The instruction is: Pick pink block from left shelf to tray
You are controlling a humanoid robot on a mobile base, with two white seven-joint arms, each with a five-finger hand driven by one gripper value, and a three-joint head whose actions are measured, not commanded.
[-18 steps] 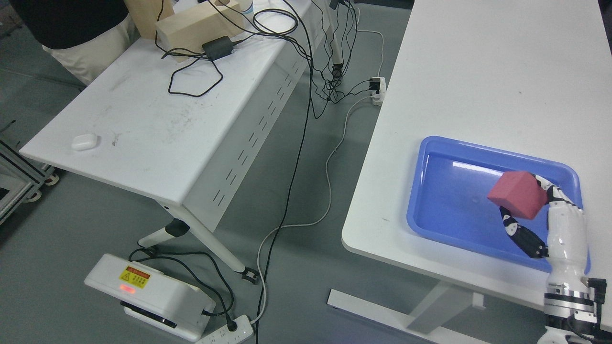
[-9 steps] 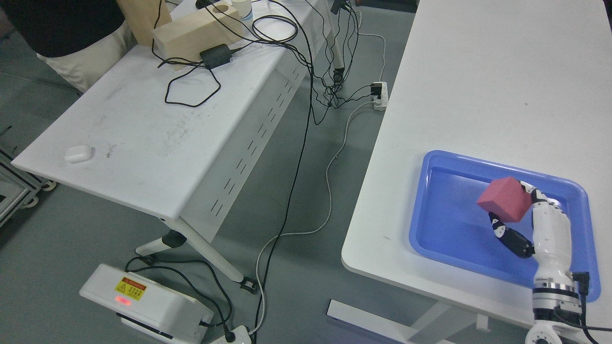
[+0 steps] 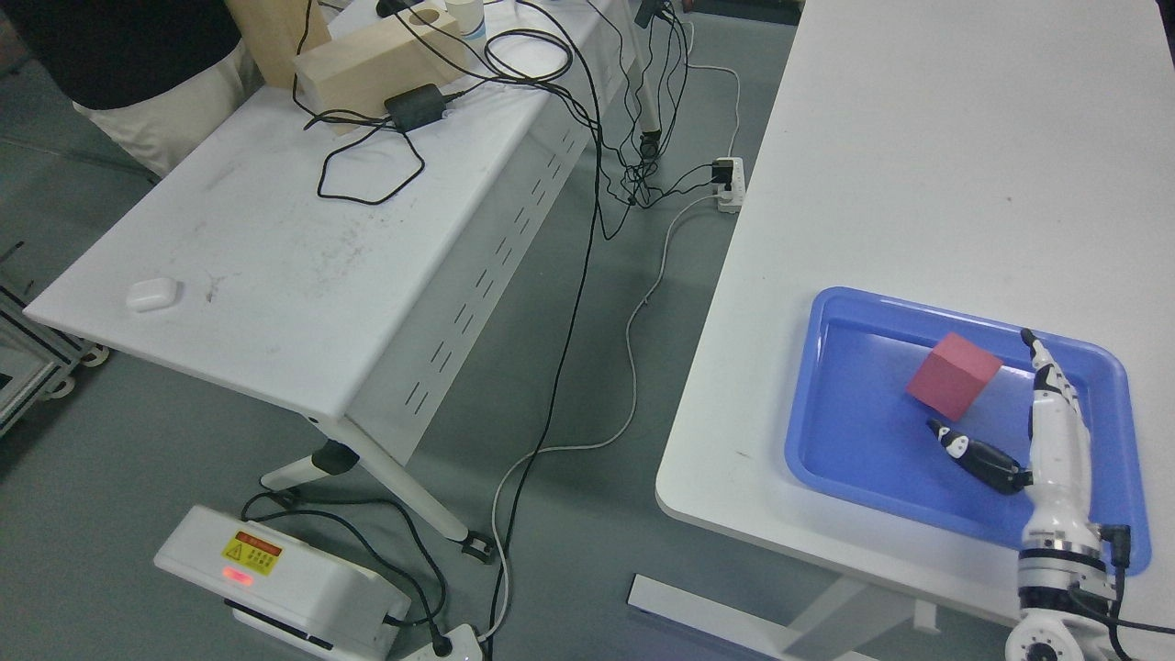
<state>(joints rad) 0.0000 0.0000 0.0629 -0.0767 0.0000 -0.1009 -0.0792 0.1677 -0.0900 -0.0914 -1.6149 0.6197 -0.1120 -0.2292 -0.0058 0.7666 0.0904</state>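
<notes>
The pink block lies inside the blue tray on the white table at the lower right. My right hand comes up from the bottom right corner and hovers over the tray's right half, just right of the block. Its fingers are spread straight and the thumb points left below the block; nothing is held. The block stands apart from both. My left arm does not show.
A second white table stands at the left with a white case, a wooden block, a power adapter and cables. A person stands at the top left. Cables, power strips and a white box lie on the grey floor.
My right hand has let go of the pink block, and its fingers have spread. The block has dropped into the tray. The camera shifted between the earliest frame and the later ones.
</notes>
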